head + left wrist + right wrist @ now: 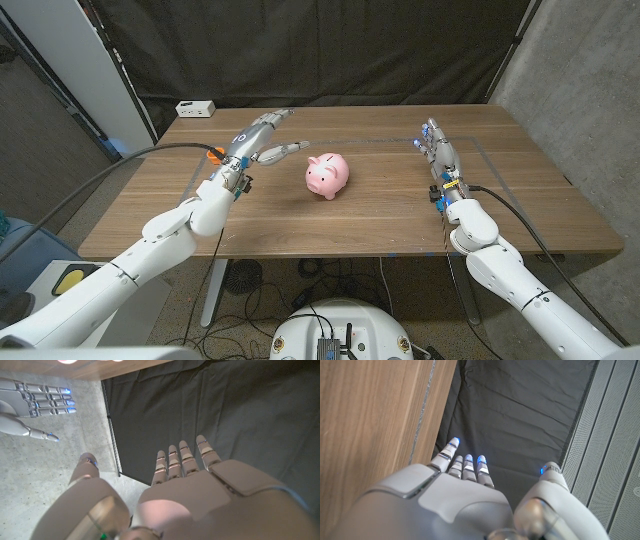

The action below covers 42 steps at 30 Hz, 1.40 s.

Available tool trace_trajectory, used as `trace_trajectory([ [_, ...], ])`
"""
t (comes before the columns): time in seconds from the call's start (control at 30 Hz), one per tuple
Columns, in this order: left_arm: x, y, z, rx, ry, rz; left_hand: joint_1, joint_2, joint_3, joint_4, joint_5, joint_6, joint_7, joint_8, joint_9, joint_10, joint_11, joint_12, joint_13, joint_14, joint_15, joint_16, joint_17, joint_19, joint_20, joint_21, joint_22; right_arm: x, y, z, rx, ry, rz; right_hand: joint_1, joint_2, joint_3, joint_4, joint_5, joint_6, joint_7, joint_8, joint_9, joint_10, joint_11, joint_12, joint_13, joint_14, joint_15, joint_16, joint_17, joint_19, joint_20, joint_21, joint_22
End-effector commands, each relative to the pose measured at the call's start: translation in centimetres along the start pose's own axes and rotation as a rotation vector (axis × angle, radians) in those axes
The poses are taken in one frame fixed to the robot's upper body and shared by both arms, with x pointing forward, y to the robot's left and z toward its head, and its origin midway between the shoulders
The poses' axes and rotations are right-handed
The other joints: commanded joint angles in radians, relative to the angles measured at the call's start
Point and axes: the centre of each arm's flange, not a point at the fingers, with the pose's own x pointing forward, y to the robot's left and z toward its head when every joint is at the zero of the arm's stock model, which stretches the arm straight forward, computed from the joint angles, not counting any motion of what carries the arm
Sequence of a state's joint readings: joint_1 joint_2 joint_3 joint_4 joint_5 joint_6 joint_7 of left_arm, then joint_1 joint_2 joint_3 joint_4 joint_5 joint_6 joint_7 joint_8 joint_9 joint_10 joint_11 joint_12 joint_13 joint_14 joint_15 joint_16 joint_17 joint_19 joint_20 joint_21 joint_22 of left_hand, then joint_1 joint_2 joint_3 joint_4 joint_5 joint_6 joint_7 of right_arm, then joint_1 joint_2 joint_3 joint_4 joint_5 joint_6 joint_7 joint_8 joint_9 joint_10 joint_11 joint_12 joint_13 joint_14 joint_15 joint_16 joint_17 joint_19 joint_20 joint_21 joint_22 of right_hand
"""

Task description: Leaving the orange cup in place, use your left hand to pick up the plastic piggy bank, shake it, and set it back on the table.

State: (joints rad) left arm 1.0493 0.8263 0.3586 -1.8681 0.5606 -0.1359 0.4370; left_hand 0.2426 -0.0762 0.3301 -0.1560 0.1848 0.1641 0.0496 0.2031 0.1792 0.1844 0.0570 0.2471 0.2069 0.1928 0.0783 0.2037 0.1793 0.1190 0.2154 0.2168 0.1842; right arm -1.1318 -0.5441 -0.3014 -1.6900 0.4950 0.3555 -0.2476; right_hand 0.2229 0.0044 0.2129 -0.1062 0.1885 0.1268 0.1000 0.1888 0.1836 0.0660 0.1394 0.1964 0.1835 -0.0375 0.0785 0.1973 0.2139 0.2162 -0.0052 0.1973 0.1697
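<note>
The pink plastic piggy bank [326,175] stands on the wooden table [380,215] near its middle, snout facing left. My left hand [262,138] is just to its left and a little behind it, fingers stretched out and apart, thumb pointing at the pig, holding nothing. In the left wrist view the fingers of that hand [185,485] point toward a dark curtain, and my right hand [35,402] shows farther off. My right hand [437,143] stands open over the table's right side, fingers straight; the right wrist view shows that hand [470,490] beside the wood.
A small white box [195,108] sits at the table's back left corner. A black curtain [330,50] hangs behind the table. A thin line marks a rectangle on the tabletop [480,150] around the working area.
</note>
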Motion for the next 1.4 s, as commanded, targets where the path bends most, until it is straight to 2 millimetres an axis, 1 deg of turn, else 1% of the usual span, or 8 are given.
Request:
trace_trajectory([
  [0.03, 1.4, 0.1, 1.2, 0.064, -0.017, -0.101, 0.007, -0.002, -0.002, 0.001, -0.003, 0.0, -0.001, -0.001, 0.006, 0.01, -0.001, 0.002, 0.004, 0.008, -0.002, -0.003, 0.002, 0.008, -0.001, 0.002, 0.001, -0.4, -0.2, -0.2, 0.006, 0.002, -0.004, 0.004, 0.003, 0.003, -0.005, 0.0, 0.003, 0.002, 0.003, 0.002, 0.007, 0.001, 0.005, 0.005, 0.003, 0.01, 0.006, -0.001, 0.004, 0.01, -0.001, 0.003],
  [0.17, 1.9, 0.0, 1.8, 0.103, -0.013, -0.158, 0.025, -0.015, -0.003, -0.005, -0.002, -0.043, -0.009, -0.016, 0.006, -0.02, -0.008, -0.012, 0.005, -0.011, -0.007, -0.012, 0.002, 0.012, 0.0, -0.001, 0.001, -0.6, -0.2, -0.2, 0.009, 0.004, -0.008, 0.004, 0.004, 0.003, -0.005, -0.001, 0.003, 0.002, 0.003, 0.002, 0.008, 0.001, 0.006, 0.005, 0.004, 0.01, 0.006, -0.001, 0.004, 0.011, -0.001, 0.003],
  [0.27, 2.3, -0.1, 2.2, 0.127, -0.004, -0.192, 0.038, -0.027, -0.004, -0.009, 0.001, -0.063, -0.017, -0.018, 0.006, -0.035, -0.013, -0.019, 0.006, -0.025, 0.007, -0.016, 0.003, 0.016, 0.001, -0.001, 0.002, -0.7, -0.3, -0.2, 0.008, 0.003, -0.009, 0.005, 0.004, 0.003, -0.005, -0.001, 0.003, 0.001, 0.003, 0.002, 0.008, 0.001, 0.006, 0.005, 0.004, 0.01, 0.006, -0.001, 0.004, 0.012, -0.001, 0.003],
  [0.4, 2.7, -0.3, 2.6, 0.143, -0.003, -0.228, 0.047, -0.035, -0.006, -0.01, 0.003, -0.075, -0.02, -0.019, 0.006, -0.047, -0.017, -0.023, 0.007, -0.03, 0.009, -0.017, 0.003, 0.02, 0.002, -0.001, 0.002, -0.9, -0.4, 0.0, 0.005, 0.001, -0.011, 0.005, 0.005, 0.003, -0.006, -0.001, 0.003, 0.002, 0.003, 0.002, 0.01, 0.0, 0.006, 0.006, 0.005, 0.01, 0.006, -0.001, 0.004, 0.012, -0.001, 0.003],
  [0.53, 3.2, -0.5, 2.9, 0.155, -0.005, -0.274, 0.058, -0.046, -0.01, -0.011, 0.005, -0.089, -0.03, -0.019, 0.007, -0.057, -0.006, -0.026, 0.008, -0.031, 0.027, -0.015, 0.003, 0.031, 0.002, 0.001, 0.003, -1.0, -0.5, 0.1, 0.001, -0.001, -0.013, 0.005, 0.005, 0.003, -0.006, -0.001, 0.003, 0.001, 0.003, 0.002, 0.01, 0.001, 0.006, 0.006, 0.005, 0.012, 0.007, -0.001, 0.004, 0.013, -0.002, 0.003],
  [0.73, 3.8, -0.7, 3.5, 0.176, -0.02, -0.332, 0.067, -0.059, -0.015, -0.011, 0.008, -0.093, -0.034, -0.016, 0.007, -0.063, -0.003, -0.027, 0.009, -0.029, 0.051, -0.013, 0.003, 0.051, 0.002, 0.007, 0.005, -1.2, -0.6, 0.3, 0.003, -0.007, -0.016, 0.006, 0.005, 0.002, -0.007, -0.001, 0.004, 0.002, 0.003, 0.002, 0.01, 0.001, 0.006, 0.006, 0.006, 0.014, 0.007, -0.001, 0.004, 0.013, -0.001, 0.003],
  [0.97, 4.5, -1.2, 4.1, 0.213, -0.03, -0.386, 0.074, -0.089, -0.038, -0.006, 0.014, -0.118, -0.044, -0.017, 0.007, -0.098, 0.023, -0.036, 0.01, -0.045, 0.077, -0.017, 0.002, 0.109, 0.002, 0.022, 0.006, -1.3, -0.5, 0.3, 0.01, -0.008, -0.022, 0.006, 0.005, 0.002, -0.008, -0.001, 0.004, -0.002, 0.003, 0.002, 0.012, 0.0, 0.006, 0.006, 0.006, 0.012, 0.007, -0.001, 0.004, 0.015, -0.001, 0.003],
  [1.4, 5.9, -2.4, 4.8, 0.321, -0.048, -0.491, 0.089, -0.107, -0.079, -0.005, 0.031, -0.2, -0.068, -0.026, 0.006, -0.157, 0.027, -0.047, 0.01, -0.081, 0.094, -0.023, 0.002, 0.178, 0.003, 0.03, 0.004, -1.7, -0.4, 0.0, 0.013, -0.004, -0.032, 0.008, 0.005, 0.001, -0.01, -0.002, 0.007, -0.004, 0.004, 0.002, 0.017, 0.0, 0.008, 0.006, 0.013, 0.012, 0.009, -0.002, 0.009, 0.016, 0.0, 0.003],
])
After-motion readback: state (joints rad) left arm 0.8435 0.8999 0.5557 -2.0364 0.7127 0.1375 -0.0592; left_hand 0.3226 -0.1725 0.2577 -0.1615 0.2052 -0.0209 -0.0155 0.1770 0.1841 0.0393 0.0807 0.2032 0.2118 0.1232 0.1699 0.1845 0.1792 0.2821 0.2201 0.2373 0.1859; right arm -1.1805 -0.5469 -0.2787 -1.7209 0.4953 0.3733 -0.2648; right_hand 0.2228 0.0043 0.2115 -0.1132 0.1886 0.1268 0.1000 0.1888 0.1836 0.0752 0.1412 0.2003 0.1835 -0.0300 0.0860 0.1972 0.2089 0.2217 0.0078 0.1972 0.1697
